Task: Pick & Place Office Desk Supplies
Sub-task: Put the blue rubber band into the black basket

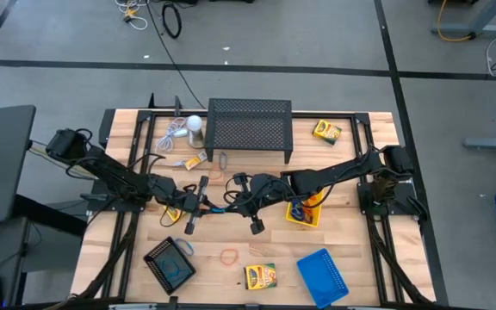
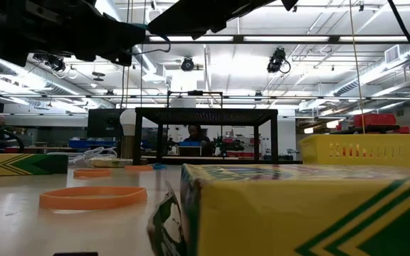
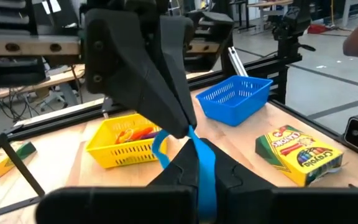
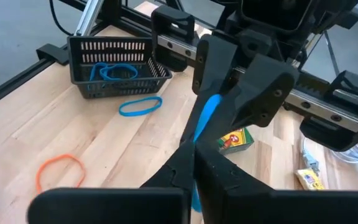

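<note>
Handover is what you are looking at: both pincers are meeting above the middle of the table, each pinching the same blue rubber band (image 3: 199, 163). Your left gripper (image 1: 198, 203) is sitting with its fingers pressed together on the band, and your right gripper (image 1: 246, 204) is facing it from just beyond, its fingers likewise together on the band's other end, so the loop is running between the two. Beyond the left pincer the yellow tray (image 3: 124, 142) is holding coloured-handled scissors, with the blue tray (image 3: 235, 98) farther off and a crayon box (image 3: 298, 154) to one side. Beyond the right pincer the black tray (image 4: 114, 64) is already carrying blue bands, with another blue loop (image 4: 140, 106) lying just outside it and an orange loop (image 4: 59, 169) nearer. The risk, as I judge it, is both grips pulling apart together: the band could be stretching, snapping free and flying off the table, or slipping from whichever pincer is gripping less rubber.
</note>
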